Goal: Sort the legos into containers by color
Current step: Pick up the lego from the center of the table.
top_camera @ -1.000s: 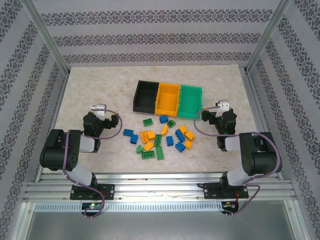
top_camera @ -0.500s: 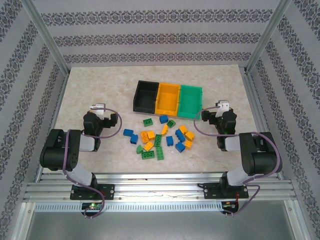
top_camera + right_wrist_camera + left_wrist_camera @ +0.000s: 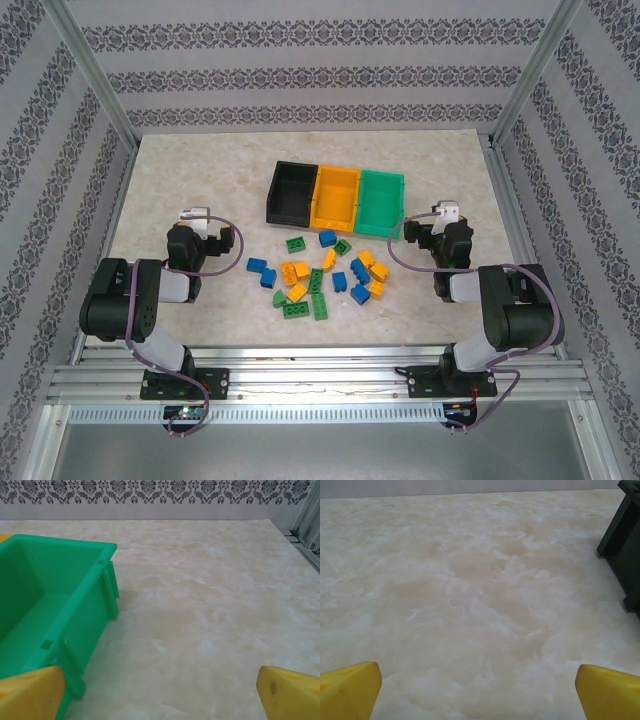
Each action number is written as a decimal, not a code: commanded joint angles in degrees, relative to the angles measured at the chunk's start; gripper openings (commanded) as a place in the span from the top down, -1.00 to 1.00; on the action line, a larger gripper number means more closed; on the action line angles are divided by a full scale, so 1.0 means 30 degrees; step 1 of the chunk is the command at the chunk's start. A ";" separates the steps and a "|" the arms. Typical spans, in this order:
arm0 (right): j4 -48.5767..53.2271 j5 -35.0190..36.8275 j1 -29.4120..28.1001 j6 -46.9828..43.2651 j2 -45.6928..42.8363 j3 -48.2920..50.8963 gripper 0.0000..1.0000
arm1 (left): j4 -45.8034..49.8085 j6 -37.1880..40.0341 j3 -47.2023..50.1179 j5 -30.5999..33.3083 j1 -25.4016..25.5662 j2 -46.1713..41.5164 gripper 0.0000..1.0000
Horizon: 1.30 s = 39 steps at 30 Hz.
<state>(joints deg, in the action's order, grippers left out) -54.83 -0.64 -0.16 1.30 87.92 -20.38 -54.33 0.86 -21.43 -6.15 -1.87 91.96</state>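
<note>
- Left hand (image 3: 479, 694): jaws spread wide, nothing between the yellow fingers (image 3: 350, 690). It sits low over bare counter (image 3: 180, 170), out to the left of the row of bins and a little nearer the arm bases than the row. This reads as a waiting pose, open so that it can take a brick.
- Right hand (image 3: 160, 694): also wide open and holding nothing. It sits just off the right-hand end of the row, with the green bin (image 3: 75, 605) close by on its left. The placement suits drops into that end of the row.
- Row of bins: black bin (image 3: 292, 192), orange bin (image 3: 335, 197) and green bin stand joined side by side at mid-counter. Their open tops face up so bricks can be dropped in. The orange and green interiors look bare; the black interior is too dark to judge.
- Bricks (image 3: 320, 275): blue, orange and green pieces lie scattered loose on the counter, just on the near side of the row. They sit between the two hands, apart from both.
- Judgement: sorting has not started. No bin is blue, so the black bin is presumably meant for the blue bricks.
- Judgement: the bricks lie close together, some touching. An open hand coming down on one may nudge its neighbours.
</note>
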 commanded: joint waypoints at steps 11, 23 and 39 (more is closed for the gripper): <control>-0.0298 0.1260 -0.0509 0.0035 -0.0483 -0.0022 -0.97 | 0.0198 -0.0258 -0.0312 0.0092 0.0105 -0.0287 -0.99; 0.2706 0.1710 -0.0703 0.0355 -0.6094 0.1149 -0.97 | 0.5046 -0.0889 -0.0847 0.1382 0.0101 -0.5247 -0.99; 1.3167 -0.6172 -0.0501 0.6912 -0.6740 -0.4102 -0.97 | 1.4432 -0.7725 -0.2399 -0.0961 0.0093 -1.1520 -0.99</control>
<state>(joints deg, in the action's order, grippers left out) -19.84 -15.25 0.10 19.68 66.54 -31.73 -21.76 -18.59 -24.62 -2.90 -1.87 57.32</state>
